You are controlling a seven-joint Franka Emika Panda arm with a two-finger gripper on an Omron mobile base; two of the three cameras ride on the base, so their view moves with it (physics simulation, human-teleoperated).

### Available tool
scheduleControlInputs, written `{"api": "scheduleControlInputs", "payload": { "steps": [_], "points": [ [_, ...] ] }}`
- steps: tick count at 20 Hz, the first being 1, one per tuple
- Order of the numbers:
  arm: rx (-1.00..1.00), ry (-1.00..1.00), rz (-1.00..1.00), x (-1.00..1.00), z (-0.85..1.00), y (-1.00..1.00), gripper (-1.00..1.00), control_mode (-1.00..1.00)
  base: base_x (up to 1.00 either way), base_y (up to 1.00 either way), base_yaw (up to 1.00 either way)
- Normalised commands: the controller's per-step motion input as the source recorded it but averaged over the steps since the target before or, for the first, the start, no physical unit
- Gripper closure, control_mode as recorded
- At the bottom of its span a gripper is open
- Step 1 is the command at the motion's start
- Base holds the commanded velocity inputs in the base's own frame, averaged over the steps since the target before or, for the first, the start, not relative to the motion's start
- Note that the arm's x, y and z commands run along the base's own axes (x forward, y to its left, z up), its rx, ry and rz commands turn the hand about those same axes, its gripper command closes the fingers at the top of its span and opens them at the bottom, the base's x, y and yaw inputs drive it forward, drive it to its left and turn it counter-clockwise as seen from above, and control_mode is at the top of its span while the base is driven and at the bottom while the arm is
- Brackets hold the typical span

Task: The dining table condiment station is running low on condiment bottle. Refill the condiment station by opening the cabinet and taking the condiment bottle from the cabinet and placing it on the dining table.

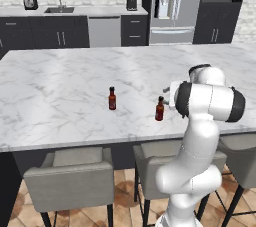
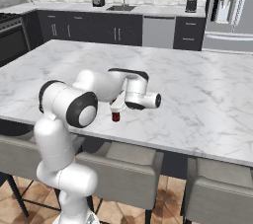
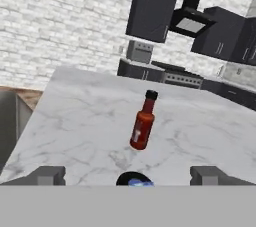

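Note:
The condiment bottle [image 1: 159, 109], brownish-red with a black cap, stands upright on the dining table [image 1: 60, 86] near its front edge. My gripper [image 2: 117, 105] hovers right over it, open, with its fingertips [image 3: 47, 175] spread wide on either side of the bottle's black cap [image 3: 134, 178]. Nothing is held. From the right base view only the bottle's lower end [image 2: 116, 116] shows under the hand. A similar, redder bottle [image 1: 112, 98] stands upright a short way along the table, also seen ahead in the hand view [image 3: 143, 127]. Black upper cabinets [image 3: 152, 10] hang on the brick wall.
Grey cushioned stools [image 1: 70, 176] line the table's near edge beside the robot's base. Beyond the table run a counter with a sink [image 1: 59, 9], dark lower drawers [image 1: 134, 30], a dishwasher [image 1: 104, 31] and a steel fridge [image 1: 172, 6]. A stove [image 2: 12, 38] is at the left.

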Motion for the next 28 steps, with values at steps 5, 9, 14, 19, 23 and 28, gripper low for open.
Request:
{"api": "scheduleControlInputs", "payload": {
  "steps": [5,9,14,19,23,28],
  "points": [
    [-0.07,-0.08,0.0,-0.26,0.66,0.0,-1.0,-1.0,0.0,0.0,0.0],
    [-0.08,-0.16,0.0,-0.43,0.65,0.01,-1.0,-1.0,0.0,0.0,0.0],
    [-0.09,-0.1,-0.01,-0.62,0.51,0.11,-1.0,-1.0,0.0,0.0,0.0],
    [-0.16,-0.1,-0.08,-0.86,0.42,0.22,-1.0,-1.0,0.0,0.0,0.0],
    [-0.25,-0.04,-0.11,-0.85,0.4,0.34,-1.0,-1.0,0.0,0.0,0.0],
    [-0.29,-0.01,-0.13,-0.62,0.38,0.49,-1.0,-1.0,0.0,0.0,0.0]
  ]
}}
